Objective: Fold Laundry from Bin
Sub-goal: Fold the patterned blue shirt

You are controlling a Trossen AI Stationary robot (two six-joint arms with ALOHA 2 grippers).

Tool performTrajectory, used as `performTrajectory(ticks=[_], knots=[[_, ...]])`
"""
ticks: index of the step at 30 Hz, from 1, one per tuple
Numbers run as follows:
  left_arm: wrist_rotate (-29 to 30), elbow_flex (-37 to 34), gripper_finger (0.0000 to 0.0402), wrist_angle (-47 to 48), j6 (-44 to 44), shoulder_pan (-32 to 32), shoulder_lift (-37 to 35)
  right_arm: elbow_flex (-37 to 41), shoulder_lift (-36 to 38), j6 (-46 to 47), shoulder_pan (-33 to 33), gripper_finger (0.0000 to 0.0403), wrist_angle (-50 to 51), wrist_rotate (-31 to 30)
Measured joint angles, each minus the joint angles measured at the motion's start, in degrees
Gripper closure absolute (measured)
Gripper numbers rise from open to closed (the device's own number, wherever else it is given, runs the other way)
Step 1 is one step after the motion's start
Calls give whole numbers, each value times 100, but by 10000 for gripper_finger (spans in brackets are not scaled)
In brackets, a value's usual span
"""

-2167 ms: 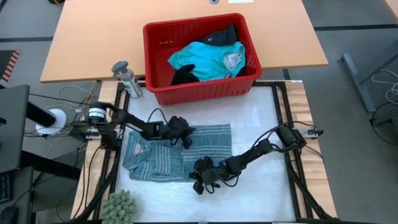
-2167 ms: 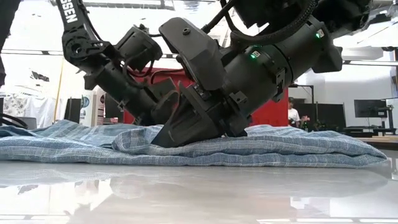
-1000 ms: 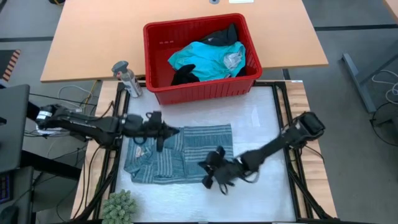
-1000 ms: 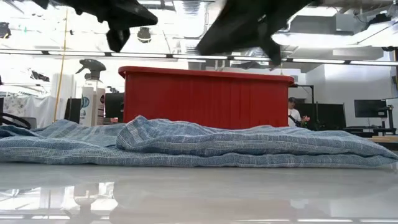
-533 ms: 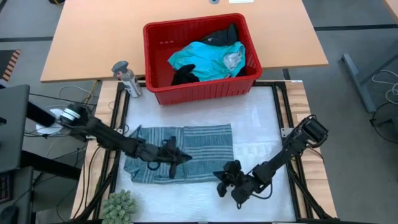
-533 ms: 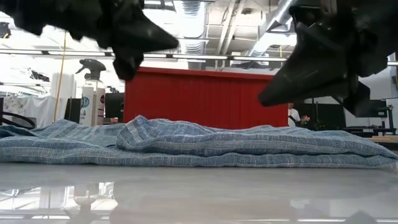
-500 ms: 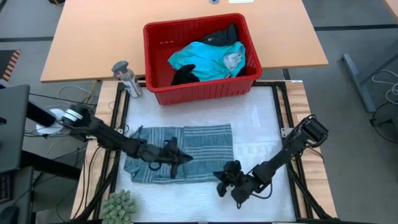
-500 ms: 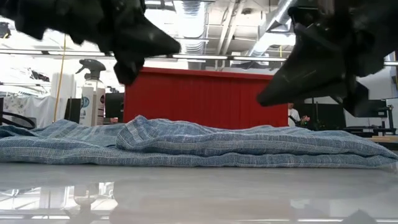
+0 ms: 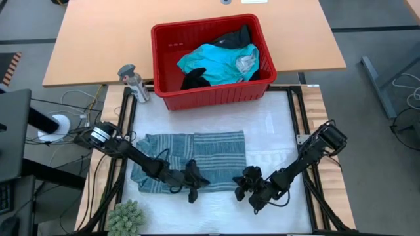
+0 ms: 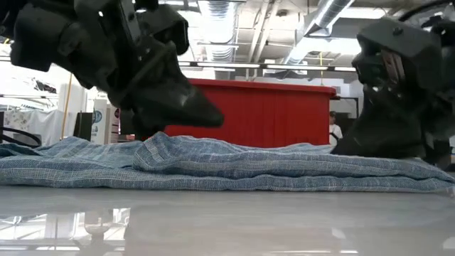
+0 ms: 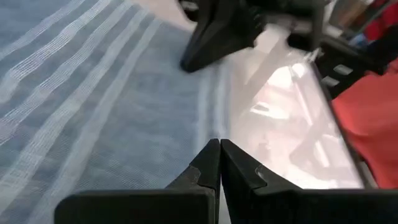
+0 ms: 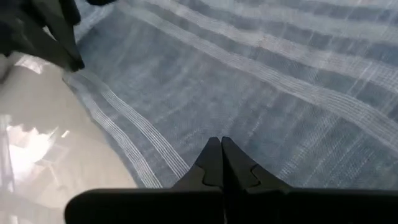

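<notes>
striped laundry [image 9: 197, 154] flat on glossy white table [image 9: 275, 137], bright ceiling lights

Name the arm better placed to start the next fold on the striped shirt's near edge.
Probably either, used together. The left gripper and the right gripper, both shut, sit at the striped shirt's near edge. For a single grab I'd lean left: it is over the cloth, while the right sits at the corner.

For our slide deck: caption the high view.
Both grippers, left and right, at the striped garment's near edge; red bin behind.
</notes>
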State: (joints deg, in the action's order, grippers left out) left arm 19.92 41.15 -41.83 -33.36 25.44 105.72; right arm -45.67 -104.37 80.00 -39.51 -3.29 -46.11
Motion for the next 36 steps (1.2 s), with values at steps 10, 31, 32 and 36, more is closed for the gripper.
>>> performTrajectory(ticks=[10, 31, 32, 36], knots=[[-346, 2, 401, 1281, -99, -34, 3, 214, 6, -53, 35, 389, -47, 400], [-515, 0, 401, 1157, -385, -59, -25, 218, 1884, 464, 17, 313, 150, 43], [-515, 0, 401, 1148, -454, -69, -70, 217, 2053, 705, 50, 296, 287, 87], [-585, 0, 401, 1133, -591, -203, -329, 212, 2721, 1396, 365, 226, 1367, 1068]])
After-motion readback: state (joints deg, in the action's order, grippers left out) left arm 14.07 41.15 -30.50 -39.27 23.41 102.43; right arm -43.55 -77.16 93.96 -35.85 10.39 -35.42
